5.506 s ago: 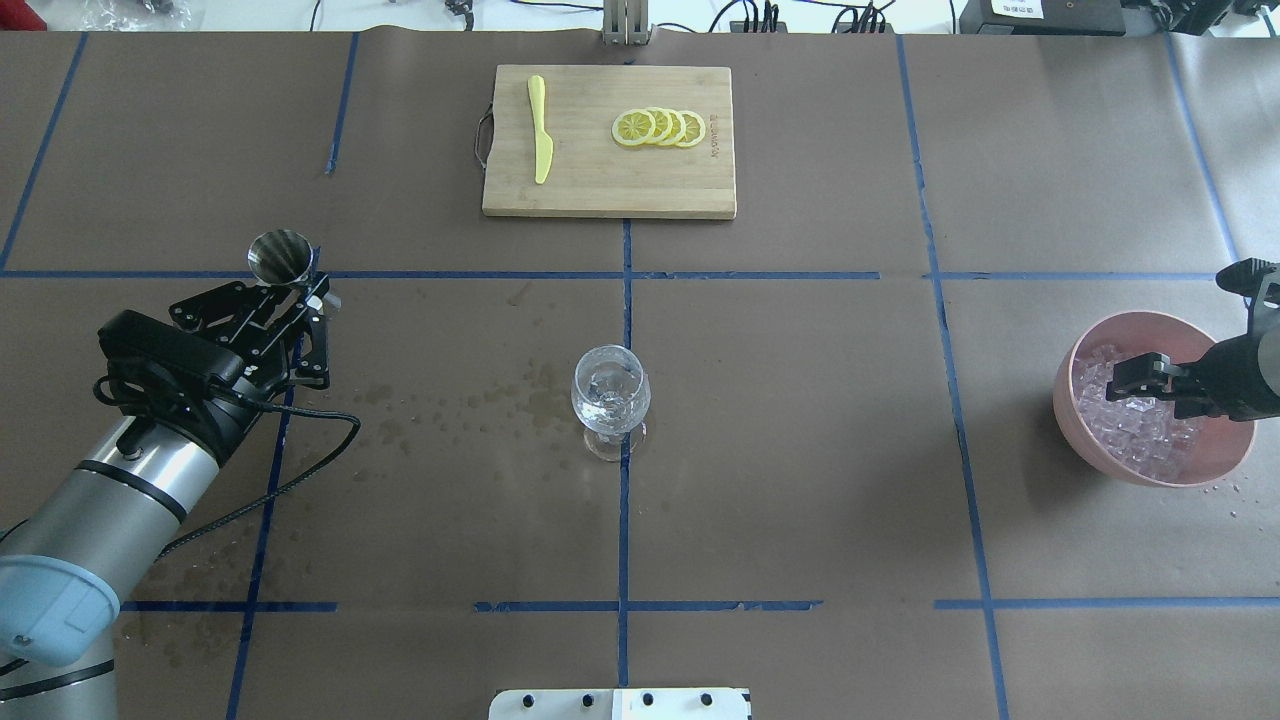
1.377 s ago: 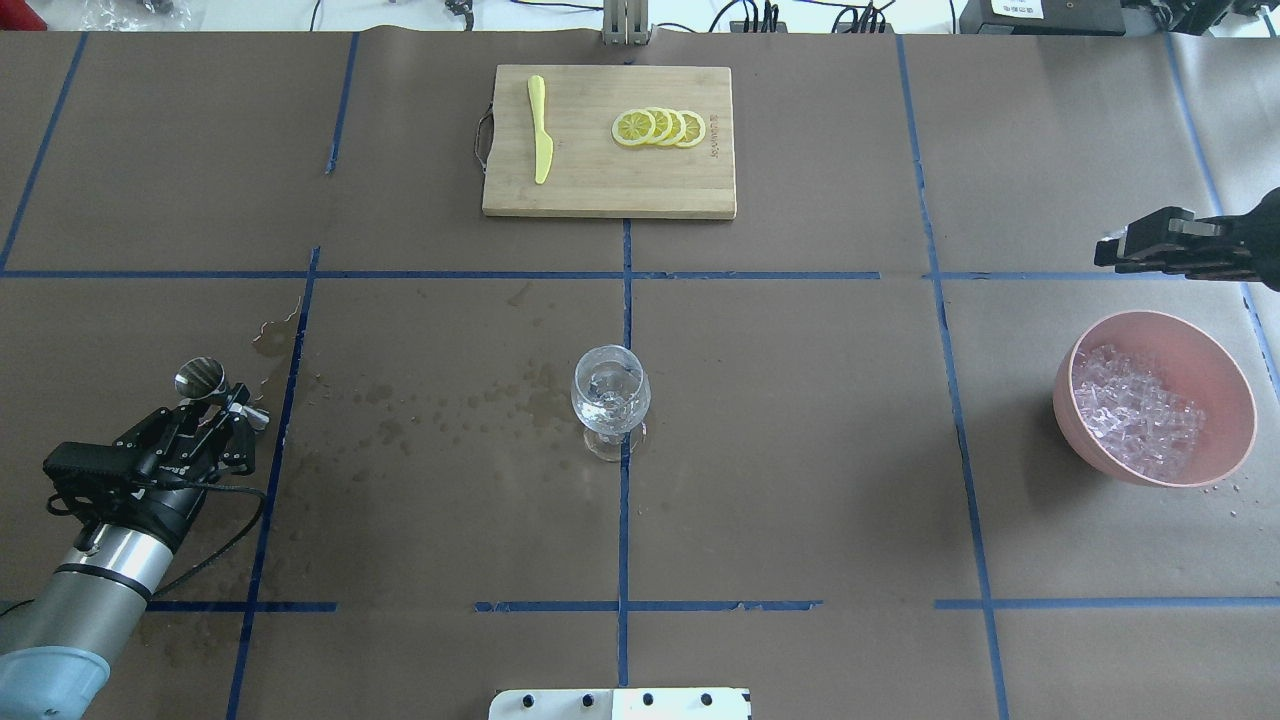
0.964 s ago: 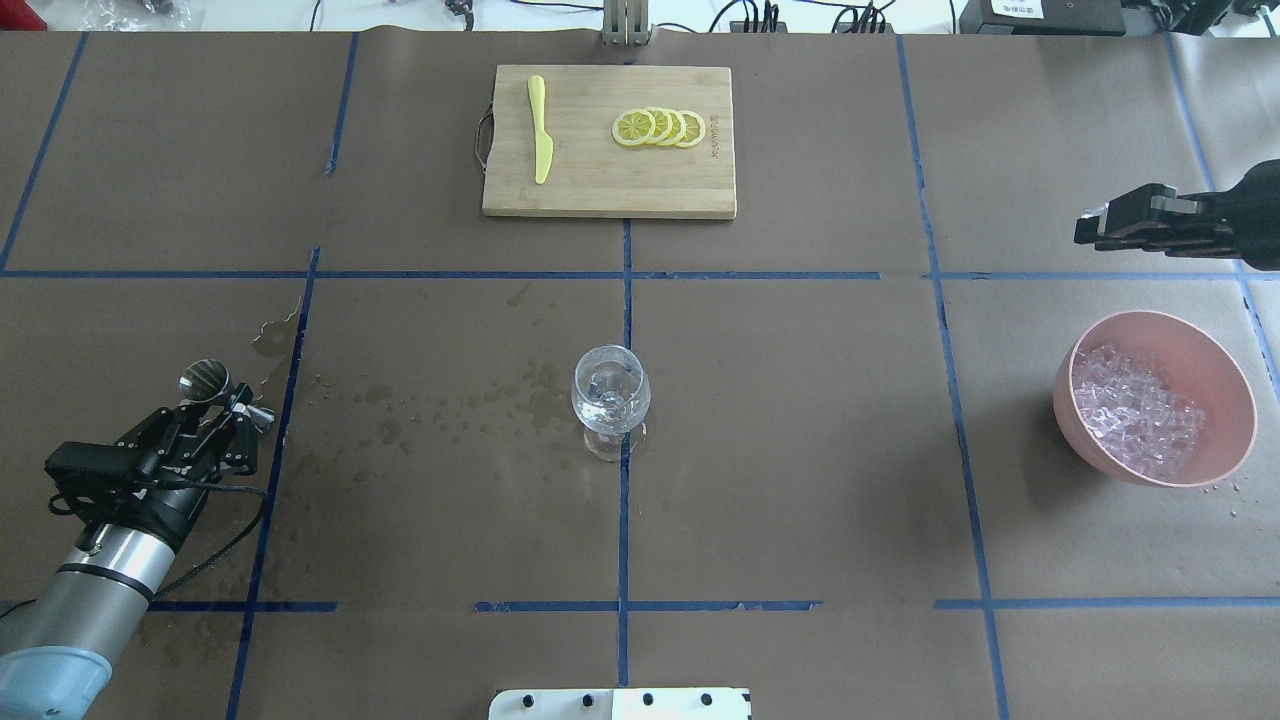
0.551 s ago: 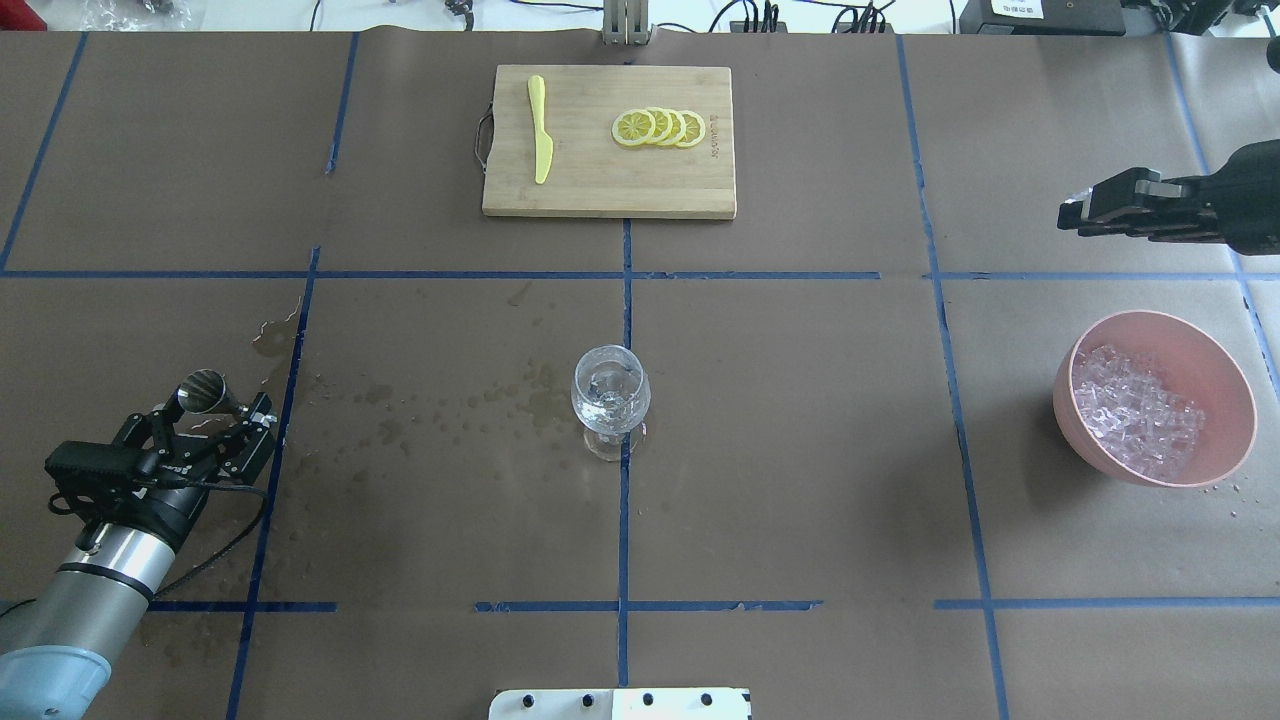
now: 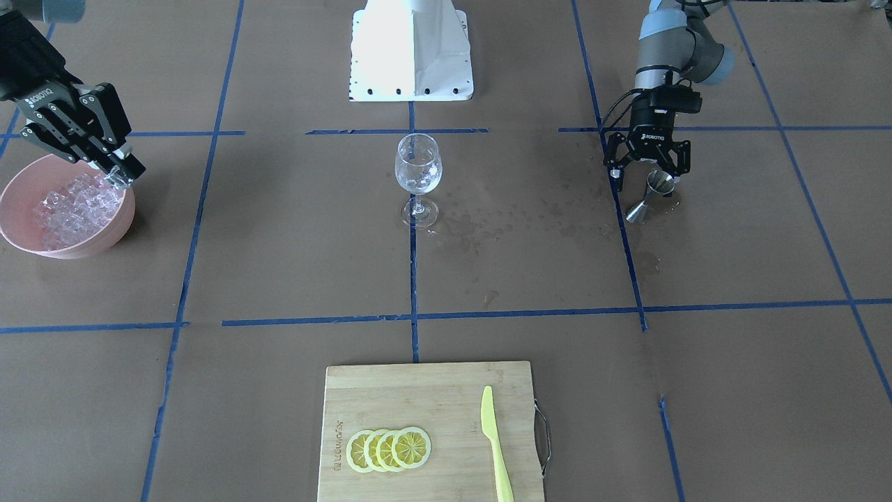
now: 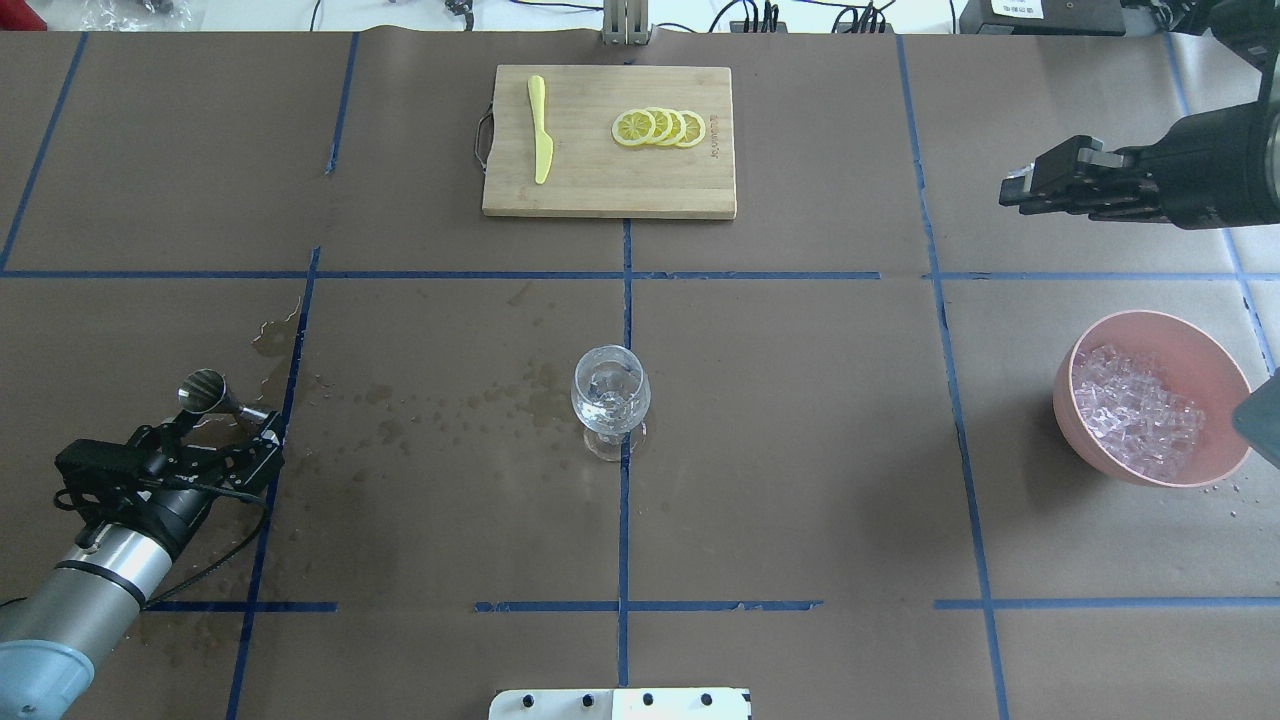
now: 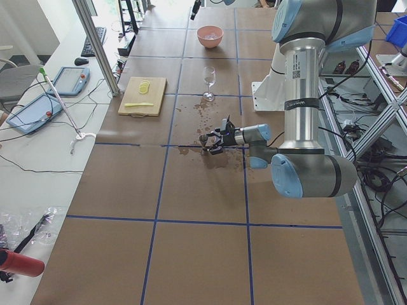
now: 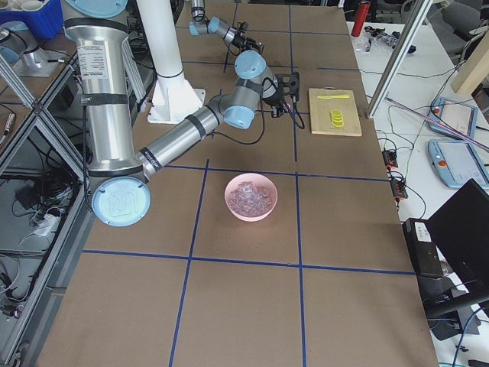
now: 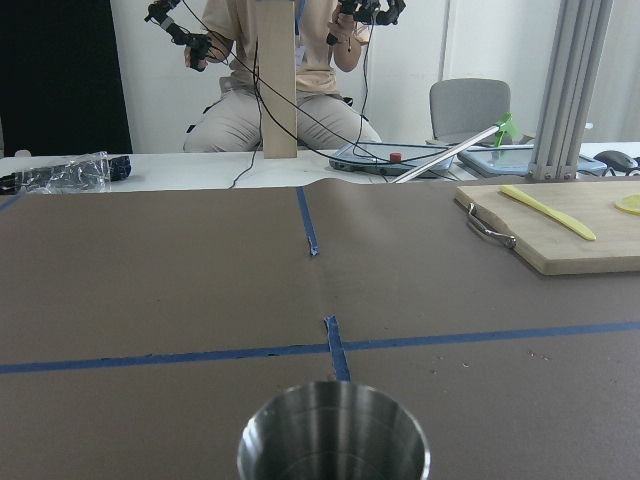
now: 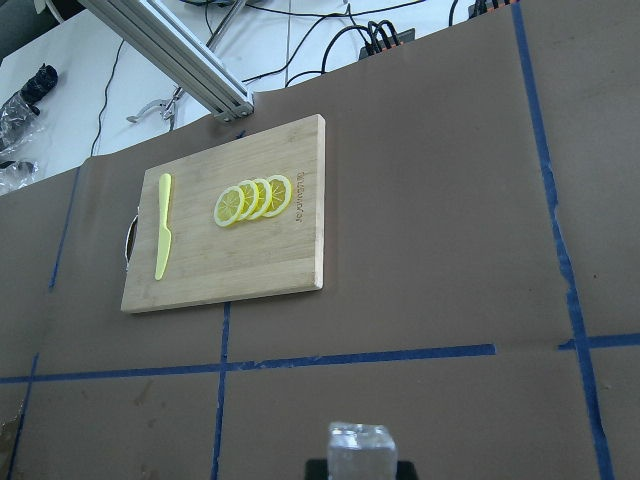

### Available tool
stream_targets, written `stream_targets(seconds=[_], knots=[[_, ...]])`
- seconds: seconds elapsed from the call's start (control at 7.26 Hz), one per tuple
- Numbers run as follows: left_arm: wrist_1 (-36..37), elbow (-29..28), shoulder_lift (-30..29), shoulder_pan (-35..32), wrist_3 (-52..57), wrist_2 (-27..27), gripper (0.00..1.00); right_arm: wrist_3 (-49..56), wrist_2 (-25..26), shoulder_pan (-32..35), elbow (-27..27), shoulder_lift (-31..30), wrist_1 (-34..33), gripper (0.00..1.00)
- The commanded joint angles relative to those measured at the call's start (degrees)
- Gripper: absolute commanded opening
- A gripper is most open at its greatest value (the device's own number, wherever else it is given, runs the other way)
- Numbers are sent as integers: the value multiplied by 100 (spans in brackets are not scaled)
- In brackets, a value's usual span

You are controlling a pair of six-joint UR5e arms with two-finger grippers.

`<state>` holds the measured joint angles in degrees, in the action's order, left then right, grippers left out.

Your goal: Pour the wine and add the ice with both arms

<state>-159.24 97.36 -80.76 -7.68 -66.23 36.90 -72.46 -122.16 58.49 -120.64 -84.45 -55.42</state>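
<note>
Two grey tubular arms with pale blue joint caps work a bench (image 6: 800,450) covered in matt brown paper, ruled into a grid with blue tape and marked with dark wet spots and a puddle stain towards the robot's left. Left end effector (image 5: 649,172): black, low over the bench, fingers spread wide on either side of a polished steel jigger (image 5: 658,184) of double-cone form without gripping it; the left wrist view shows the jigger's round rim at its lower edge. Right end effector (image 6: 1012,188): black, raised beyond the bowl and apart from it in the overhead view, fingers closed on one clear, glassy ice cube (image 10: 362,446). Ice (image 6: 1135,410): a glittering whitish heap of small cubes in a round, smooth pink bowl (image 6: 1066,420) at the robot's right. Wine glass (image 6: 610,395): clear, stemmed, upright at the bench's centre on a tape line. Cutting board (image 6: 600,190): rectangular, pale bamboo, metal handle on one short side, at the far centre; on it lie a slim yellow-green plastic knife (image 6: 540,130) and four overlapping lemon slices (image 6: 660,128). White pedestal base (image 5: 411,49) at the robot's side. Room: pale walls, aluminium framing, cables, a grey chair (image 9: 470,105) and a seated person (image 9: 290,90) past the bench's far edge.
</note>
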Motion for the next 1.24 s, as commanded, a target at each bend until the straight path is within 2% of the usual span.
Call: stream_targets(seconds=[0.0,0.14,0.28,0.55,0.69,0.83,0.96,1.1], knots=[[68,560,566,-22,5,814,100,-84,8,-109,5,174,-4,0],[260,1104,970,-31,5,1245,100,-84,34,-170,5,218,-4,0],[654,1449,1105,-49,-4,1667,100,-102,43,-214,5,227,5,0],[1175,1820,1124,-119,-4,2563,100,-547,278,-590,-3,533,5,0],[1176,1891,1202,-258,-4,3002,100,-916,715,-1045,40,831,-4,0],[1263,2022,1368,-382,-4,3459,100,-1067,902,-1320,119,1086,-13,0],[1682,2293,1466,-818,5,4221,100,-1138,896,-1392,154,1245,-13,0],[2495,2757,1458,-1136,57,4881,100,-1261,922,-1532,155,1395,-13,0]])
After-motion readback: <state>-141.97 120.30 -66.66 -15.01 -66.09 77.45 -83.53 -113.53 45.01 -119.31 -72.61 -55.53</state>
